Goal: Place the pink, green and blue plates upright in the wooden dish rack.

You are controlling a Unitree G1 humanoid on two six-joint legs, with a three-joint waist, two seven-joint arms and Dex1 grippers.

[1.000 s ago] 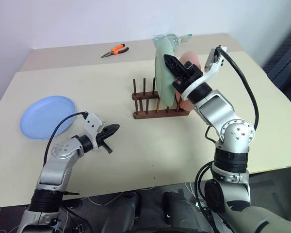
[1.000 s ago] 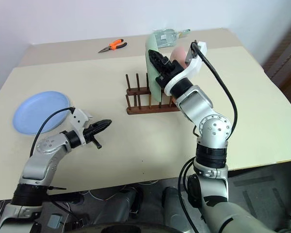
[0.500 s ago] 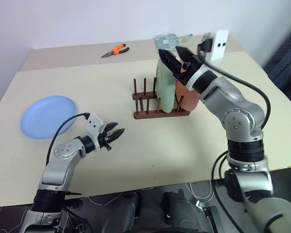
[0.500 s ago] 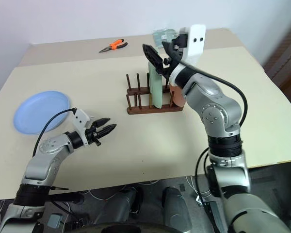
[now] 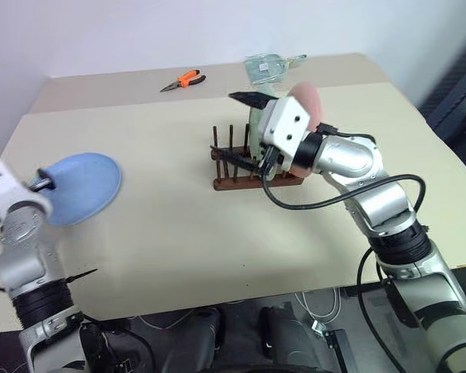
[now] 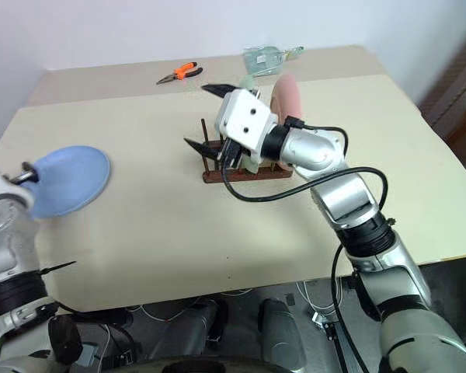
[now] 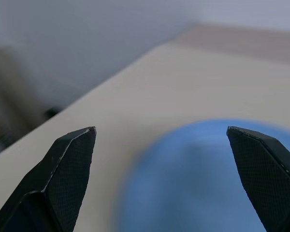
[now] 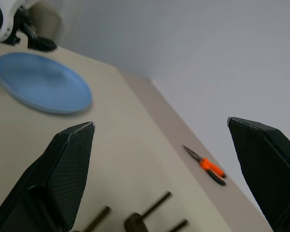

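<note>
Beige counter [image 5: 186, 233] surface carries all task items, backed by a plain pale wall. Left gripper [image 7: 162, 181]: jaws spread wide, nothing between them; the left wrist view shows the blue plate [image 5: 81, 186] lying directly ahead of the fingertips. In the head views this gripper sits at the counter's left edge, just beside the plate's outer rim, aimed across it. Right gripper [image 6: 206, 116]: jaws likewise fully apart and empty, positioned over the wooden dish rack [image 5: 237, 167] near the counter's centre, pointing toward the left edge. Behind it, the green plate [image 5: 256, 136] and pink plate [image 5: 307, 101] stand upright on edge in the rack's right-hand slots; the pegs toward the left end of the rack are unoccupied. Blue plate status: flat on the counter near the left edge, well apart from the rack, not yet loaded. Governing relation for the coming move: the blue plate lies immediately in front of the left gripper and far from the right one, so the left arm is judged the correct arm for pickup. Orange-handled pliers [image 5: 182, 80] and a clear packet [image 5: 268, 66] rest near the far edge, clear of the work path.
</note>
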